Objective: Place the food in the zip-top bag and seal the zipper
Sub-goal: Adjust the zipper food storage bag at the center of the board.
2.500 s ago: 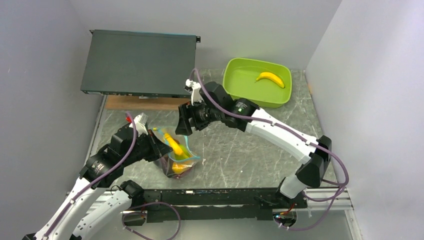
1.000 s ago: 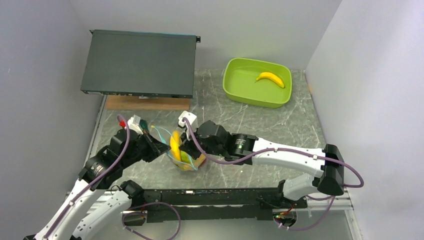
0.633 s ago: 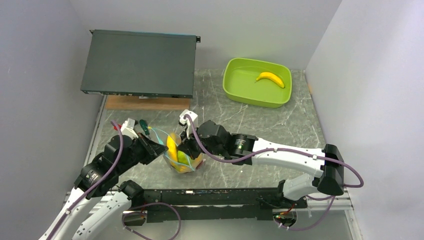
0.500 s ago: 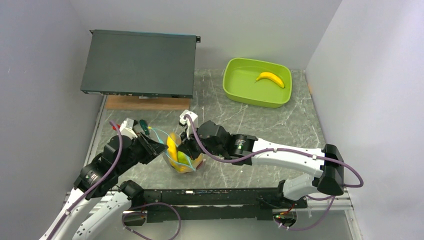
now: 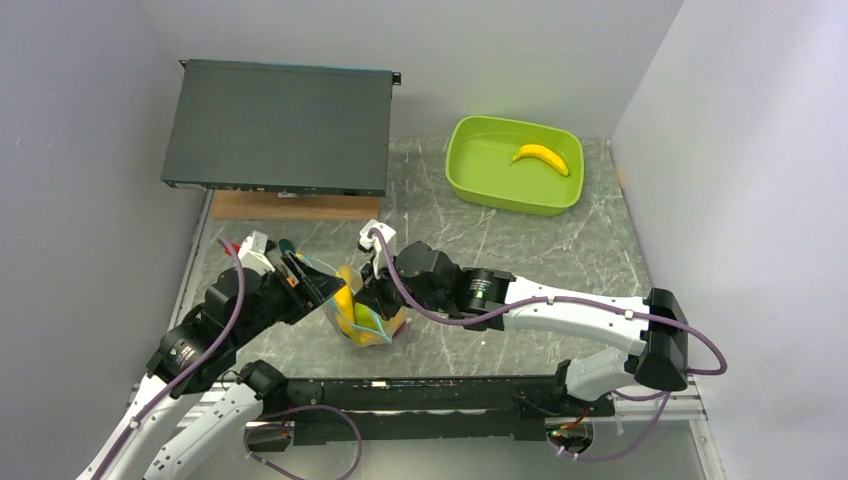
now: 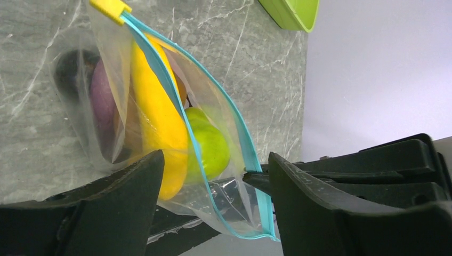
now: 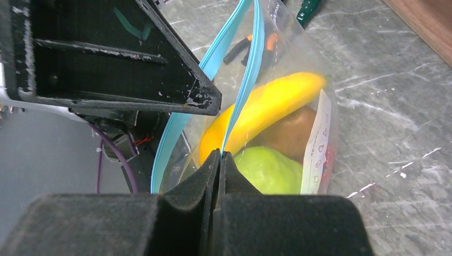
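Observation:
The zip-top bag stands on the table between both arms, mouth up. It holds food: a banana, a green pear and a purple eggplant; a brown kiwi shows in the right wrist view. My right gripper is shut on the teal zipper strip at the bag's near side. My left gripper is open, its fingers standing on either side of the bag's loose corner without pinching it. The zipper gapes open, with a yellow slider at its far end.
A lime-green tub at the back right holds another banana. A black flat box rests on a wooden board at the back left. A green-handled tool lies beside the left wrist.
My left gripper has opened and let go of the bag's edge. The right gripper, which came down to the bag earlier, stays shut on the zipper strip.

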Action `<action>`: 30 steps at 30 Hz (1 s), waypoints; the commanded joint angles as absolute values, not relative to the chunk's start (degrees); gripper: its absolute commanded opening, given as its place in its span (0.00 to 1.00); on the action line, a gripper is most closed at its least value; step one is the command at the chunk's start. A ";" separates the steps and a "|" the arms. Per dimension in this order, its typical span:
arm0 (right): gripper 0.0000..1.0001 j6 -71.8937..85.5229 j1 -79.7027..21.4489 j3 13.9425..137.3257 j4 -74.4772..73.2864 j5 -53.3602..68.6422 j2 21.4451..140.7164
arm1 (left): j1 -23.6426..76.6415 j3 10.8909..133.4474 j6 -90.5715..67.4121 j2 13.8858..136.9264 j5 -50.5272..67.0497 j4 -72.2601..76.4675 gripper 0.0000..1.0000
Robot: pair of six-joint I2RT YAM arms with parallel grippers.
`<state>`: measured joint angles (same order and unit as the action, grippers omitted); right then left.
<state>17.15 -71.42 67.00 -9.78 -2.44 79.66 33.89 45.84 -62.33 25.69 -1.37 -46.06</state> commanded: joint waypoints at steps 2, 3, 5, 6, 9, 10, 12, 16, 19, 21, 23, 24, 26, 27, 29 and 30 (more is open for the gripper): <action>0.00 16.88 -71.66 69.61 -8.14 -1.47 79.93 | 33.83 49.60 -61.28 27.36 -2.52 -44.09 0.83; 0.00 16.86 -71.63 69.64 -8.06 -1.43 80.00 | 33.78 49.84 -61.40 27.96 -3.11 -44.04 0.86; 0.00 16.87 -71.69 69.61 -7.59 -1.09 80.03 | 33.78 51.18 -61.95 30.32 -4.09 -44.83 0.92; 0.00 16.85 -71.78 69.64 -7.56 -1.17 80.08 | 33.81 52.91 -62.49 31.90 -4.99 -46.29 0.92; 0.00 16.62 -71.87 70.21 -7.79 -1.42 80.31 | 33.83 57.42 -63.92 37.44 -7.18 -51.52 0.87; 0.00 16.49 -71.96 70.53 -8.08 -1.68 80.41 | 33.79 58.74 -64.26 39.03 -7.87 -52.98 0.86; 0.00 16.16 -72.29 71.17 -8.66 -2.10 80.57 | 33.80 60.69 -64.61 41.78 -8.67 -55.16 0.82; 0.00 15.10 -73.46 71.15 -8.09 -4.17 80.83 | 33.79 62.07 -64.76 45.49 -9.07 -55.87 0.73; 0.00 14.94 -73.82 72.37 -8.89 -4.92 81.85 | 33.84 62.37 -66.28 47.00 -9.14 -57.55 0.70; 0.00 14.50 -74.33 73.33 -9.55 -4.97 82.43 | 33.82 62.49 -66.64 47.18 -9.50 -58.33 0.68; 0.00 14.18 -74.80 73.27 -9.29 -5.32 82.66 | 33.92 62.27 -66.56 46.72 -10.34 -58.28 0.59; 0.00 14.03 -74.98 73.02 -9.04 -5.54 82.67 | 33.88 62.05 -66.36 46.38 -10.77 -58.01 0.56; 0.00 14.00 -75.18 73.05 -9.09 -6.07 83.10 | 33.90 61.63 -66.37 45.94 -11.12 -57.66 0.47; 0.00 14.12 -75.15 73.49 -9.63 -6.21 83.34 | 33.86 61.82 -66.17 45.82 -10.83 -57.80 0.42; 0.00 14.15 -75.38 73.79 -10.03 -6.24 83.32 | 33.82 61.75 -64.85 45.59 -9.81 -57.27 0.31; 0.00 14.15 -75.36 73.63 -9.88 -6.32 83.13 | 33.86 61.57 -63.92 45.42 -9.57 -56.76 0.28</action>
